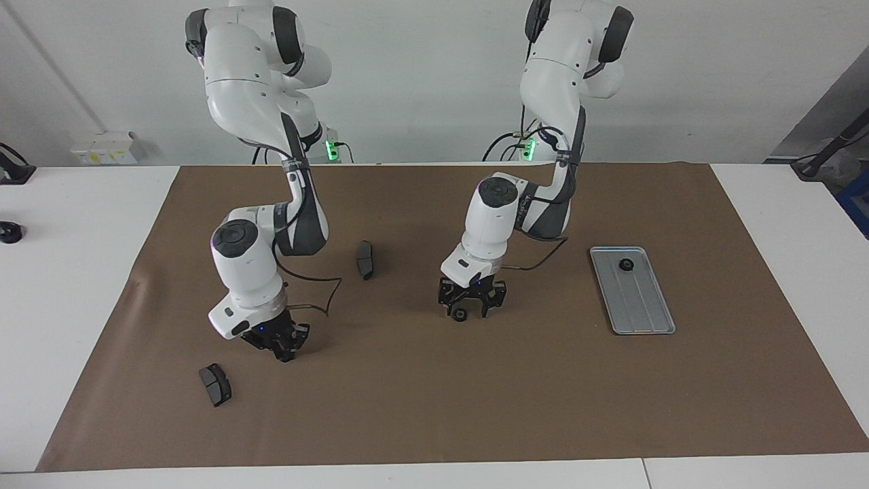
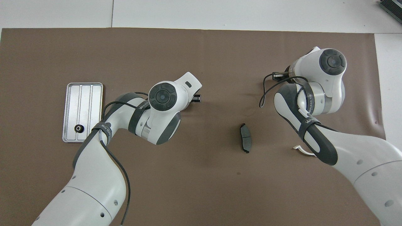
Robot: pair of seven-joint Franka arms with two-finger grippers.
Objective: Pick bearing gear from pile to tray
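Black gear (image 1: 459, 315) sits flat on the mat between my left gripper (image 1: 471, 310) fingers, spread wide and low around it, not yet pinching. Risk, I judge: closing off-centre flicks the small round part away. Gear is round, no long axis, hole up as far as I can tell. Tray (image 1: 645, 312) lies toward the left arm's end, long axis running away from the robots, one gear (image 1: 626, 265) already in it. Right gripper (image 1: 282, 343) waits near a brake pad (image 1: 215, 384), fingers unreadable
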